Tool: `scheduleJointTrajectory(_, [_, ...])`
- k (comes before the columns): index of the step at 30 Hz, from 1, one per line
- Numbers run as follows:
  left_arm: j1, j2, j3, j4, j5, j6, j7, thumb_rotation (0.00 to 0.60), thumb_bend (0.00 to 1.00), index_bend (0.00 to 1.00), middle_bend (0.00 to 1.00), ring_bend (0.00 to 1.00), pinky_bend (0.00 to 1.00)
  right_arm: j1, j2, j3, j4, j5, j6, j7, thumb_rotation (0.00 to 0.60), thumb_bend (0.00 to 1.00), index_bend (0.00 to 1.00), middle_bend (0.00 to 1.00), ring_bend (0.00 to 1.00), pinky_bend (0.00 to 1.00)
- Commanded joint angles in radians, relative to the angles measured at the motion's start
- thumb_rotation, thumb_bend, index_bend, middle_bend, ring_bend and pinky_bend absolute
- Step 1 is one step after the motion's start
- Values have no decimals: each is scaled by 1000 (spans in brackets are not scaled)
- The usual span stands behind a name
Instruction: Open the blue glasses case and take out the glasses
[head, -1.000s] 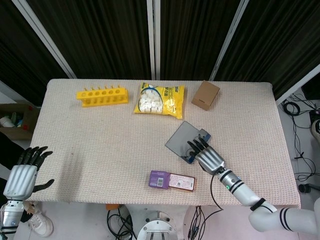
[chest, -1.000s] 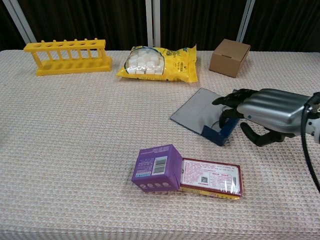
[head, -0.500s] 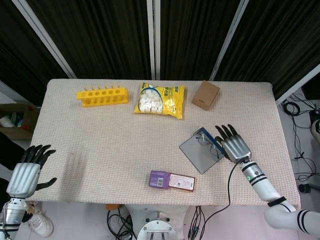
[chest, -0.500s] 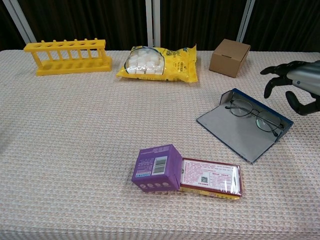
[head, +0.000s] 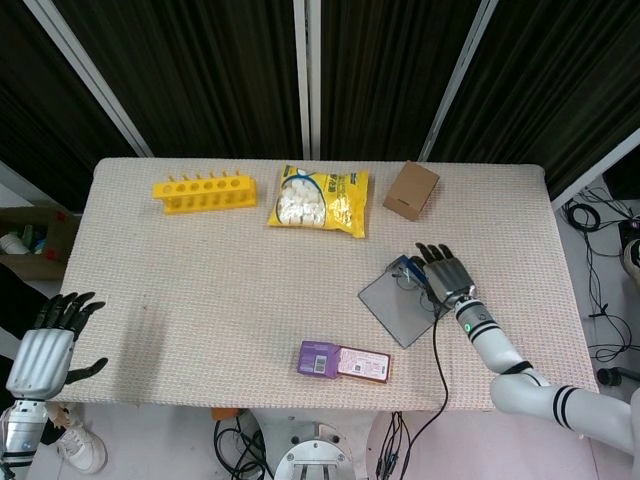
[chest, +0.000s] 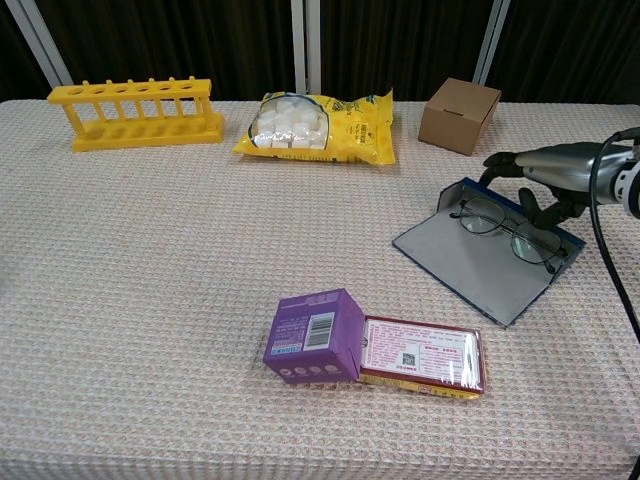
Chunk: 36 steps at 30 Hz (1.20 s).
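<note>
So we're about halfway through, by the look of it. The blue glasses case (chest: 487, 262) is lying flipped open on the worktop (chest: 150, 300), grey lining up, and the glasses (chest: 508, 232) are sitting in it along the raised far edge, not lifted out yet. That's the bit we've got left.

Our right hand (chest: 545, 180) hangs right over the far end of the case with the fingers spread and curled down toward the frames. From the chest view we'd say it's empty, fingertips close to the glasses, but we can't tell whether they're actually touching. Our left hand (head: 48, 345) is way off at the opposite corner of the worktop, fingers spread, holding nothing.

Room to move looks fine to us. Beyond the right hand sits a brown cardboard box (chest: 459, 115), near but apart. Off toward the left hand's side is the yellow snack bag (chest: 318, 125), and further still the yellow tube rack (chest: 135, 112). Nearer us than the case, the purple box (chest: 313, 337) and the red packet (chest: 423, 356) lie touching each other, apart from the case flap. The worktop edge on the right hand's outer side isn't far, so we'd guess lifting straight up is safer than dragging sideways.
</note>
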Motion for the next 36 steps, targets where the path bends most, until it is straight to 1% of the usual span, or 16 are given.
scheduleJointTrajectory(1, [2,0,0,3,-1,3,-2,600,33,219,135,97,102,22,-6,10,-49,-8,-28,20,600,876,166,0,0,0])
scheduleJointTrajectory(5, [6,-3,2,9,1,9,-8,600,34,218,134,97,102,45,-10,7,-104,-39,-48,33,600,876,166,0,0,0])
scheduleJointTrajectory(9, [11,-4,4,12,-4,9,-12,600,33,219,135,97,102,51,4,-25,-159,-87,-58,27,600,876,177,0,0,0])
scheduleJointTrajectory(12, [13,-6,4,15,-6,10,-15,600,33,219,135,97,102,42,29,-43,-191,-117,-36,26,600,862,188,0,0,0])
scheduleJointTrajectory(13, [13,-6,4,16,-7,9,-16,600,33,219,134,97,102,37,34,-43,-194,-126,-20,28,600,832,191,2,0,0])
scheduleJointTrajectory(15, [11,-6,4,16,-7,5,-15,600,33,219,134,97,102,27,39,-41,-179,-149,26,17,600,708,201,10,0,0])
scheduleJointTrajectory(18, [8,-7,3,13,-2,4,-14,600,33,219,134,97,102,22,26,-37,-129,-157,81,-27,600,464,232,26,0,0])
scheduleJointTrajectory(20, [8,-7,3,12,1,6,-11,600,33,219,134,97,102,23,15,-36,-102,-147,92,-51,600,370,258,35,0,0])
scheduleJointTrajectory(21, [8,-7,4,11,1,6,-10,600,33,219,134,97,102,25,8,-35,-89,-139,91,-59,600,342,272,39,0,0])
scheduleJointTrajectory(26, [11,-7,4,11,-5,4,-11,600,33,219,134,97,102,34,-19,-32,-47,-120,78,-63,600,326,318,59,0,0])
scheduleJointTrajectory(33, [15,-7,3,16,-7,9,-13,600,33,217,134,97,102,38,-30,-32,-29,-126,74,-57,600,385,369,79,0,0])
scheduleJointTrajectory(36, [14,-9,3,18,-7,8,-15,600,33,217,134,96,102,41,-34,-30,-24,-124,73,-58,600,395,386,87,0,0])
